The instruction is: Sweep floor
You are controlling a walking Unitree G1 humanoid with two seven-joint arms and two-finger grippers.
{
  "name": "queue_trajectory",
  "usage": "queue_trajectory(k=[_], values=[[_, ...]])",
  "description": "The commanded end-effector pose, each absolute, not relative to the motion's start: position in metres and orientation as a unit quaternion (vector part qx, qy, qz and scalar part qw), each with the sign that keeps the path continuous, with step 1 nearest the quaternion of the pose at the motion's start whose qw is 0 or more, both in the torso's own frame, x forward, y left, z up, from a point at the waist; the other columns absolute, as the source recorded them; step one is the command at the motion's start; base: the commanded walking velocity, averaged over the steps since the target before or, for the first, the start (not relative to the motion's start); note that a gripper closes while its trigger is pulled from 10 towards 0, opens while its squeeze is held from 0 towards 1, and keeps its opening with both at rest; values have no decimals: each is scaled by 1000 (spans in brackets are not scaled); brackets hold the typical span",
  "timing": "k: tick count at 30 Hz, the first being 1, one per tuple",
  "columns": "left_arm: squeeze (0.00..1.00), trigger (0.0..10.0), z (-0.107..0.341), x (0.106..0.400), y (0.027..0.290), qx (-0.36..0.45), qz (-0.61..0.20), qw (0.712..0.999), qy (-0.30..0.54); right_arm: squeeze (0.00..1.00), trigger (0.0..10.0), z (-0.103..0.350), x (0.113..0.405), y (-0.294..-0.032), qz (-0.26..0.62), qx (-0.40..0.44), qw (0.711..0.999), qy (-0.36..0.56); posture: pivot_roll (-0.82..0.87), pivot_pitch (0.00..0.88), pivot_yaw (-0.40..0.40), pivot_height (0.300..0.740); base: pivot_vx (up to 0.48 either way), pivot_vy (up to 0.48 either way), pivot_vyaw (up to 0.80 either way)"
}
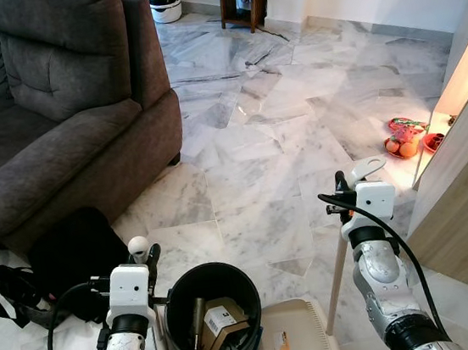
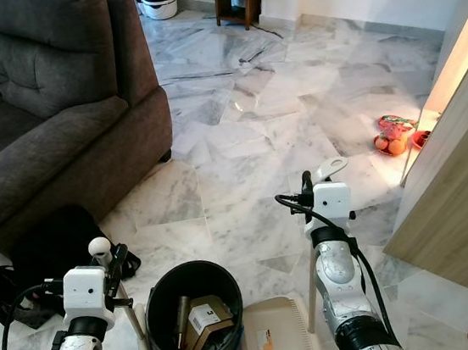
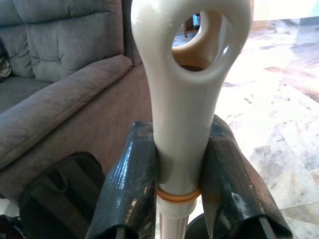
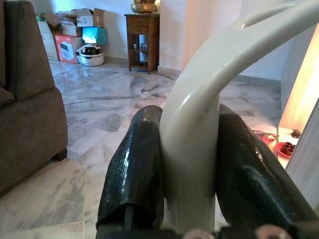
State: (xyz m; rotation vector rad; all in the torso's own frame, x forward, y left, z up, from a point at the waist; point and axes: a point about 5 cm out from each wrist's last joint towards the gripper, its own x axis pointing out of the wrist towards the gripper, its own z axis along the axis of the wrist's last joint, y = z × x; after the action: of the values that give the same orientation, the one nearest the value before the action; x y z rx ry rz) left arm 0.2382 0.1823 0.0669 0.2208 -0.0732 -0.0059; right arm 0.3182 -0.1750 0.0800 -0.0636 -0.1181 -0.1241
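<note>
Floor (image 1: 271,128) of grey-veined marble stretches ahead past the dark sofa (image 1: 46,104) and waits to be swept. Close before the robot a black bin (image 1: 214,314) with cardboard scraps stands just beside the cream dustpan (image 1: 293,343), probably ready to receive dirt. The right gripper (image 4: 189,164) is closed on the dustpan handle (image 1: 339,252), and the left gripper (image 3: 179,164) clamps the broom handle (image 3: 182,74) upright, so both tools are carried together.

one sofa (image 1: 46,104), one bin (image 1: 213,314), one dustpan (image 1: 293,343), one bag (image 1: 66,264)
</note>
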Motion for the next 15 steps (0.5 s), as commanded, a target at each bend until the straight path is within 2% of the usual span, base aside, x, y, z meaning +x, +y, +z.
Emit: queue_trajectory(k=[1,15], values=[[0,10000,76,239,182,120,-13,991,-60,0,10000,86,322,-171,-61,-18,995,-75,178,46,5,740,-266,0,0],[0,10000,75,239,180,121,-18,991,-61,0,10000,88,323,-172,-62,-17,995,-78,176,38,4,740,-287,0,0]])
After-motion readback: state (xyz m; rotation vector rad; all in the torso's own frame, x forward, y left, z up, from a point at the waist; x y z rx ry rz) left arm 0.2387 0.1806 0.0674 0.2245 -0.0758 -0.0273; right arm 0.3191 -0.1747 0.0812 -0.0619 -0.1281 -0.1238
